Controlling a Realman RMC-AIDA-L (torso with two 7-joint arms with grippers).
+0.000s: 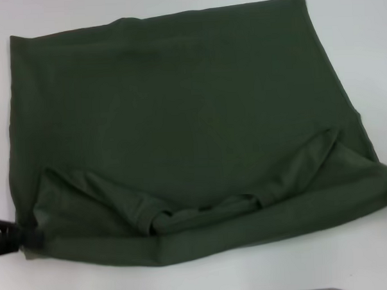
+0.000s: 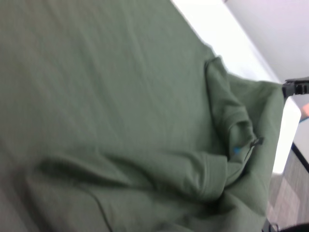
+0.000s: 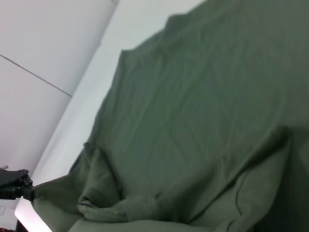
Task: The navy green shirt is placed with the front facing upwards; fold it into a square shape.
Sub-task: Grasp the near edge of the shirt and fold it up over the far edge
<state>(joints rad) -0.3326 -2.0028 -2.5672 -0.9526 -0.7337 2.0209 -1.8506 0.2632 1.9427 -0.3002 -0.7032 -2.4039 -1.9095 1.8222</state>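
The navy green shirt (image 1: 192,113) lies across the white table, plain green side up, lettering hidden. Its sleeves and collar (image 1: 203,212) are tucked in along the near edge. A small blue neck label (image 2: 236,151) shows in the left wrist view. My left gripper (image 1: 6,236) is at the shirt's near left corner, shut on the fabric; the right wrist view shows this left gripper (image 3: 19,188) with the cloth drawn up to it. My right gripper (image 2: 295,88) holds the near right corner, seen in the left wrist view and at the head view's right edge.
The white table (image 1: 369,47) shows as bare strips to the right of and behind the shirt, and along the front (image 1: 282,269). Grey floor (image 2: 289,193) lies past the table edge. A pale wall (image 3: 43,43) stands beyond the table.
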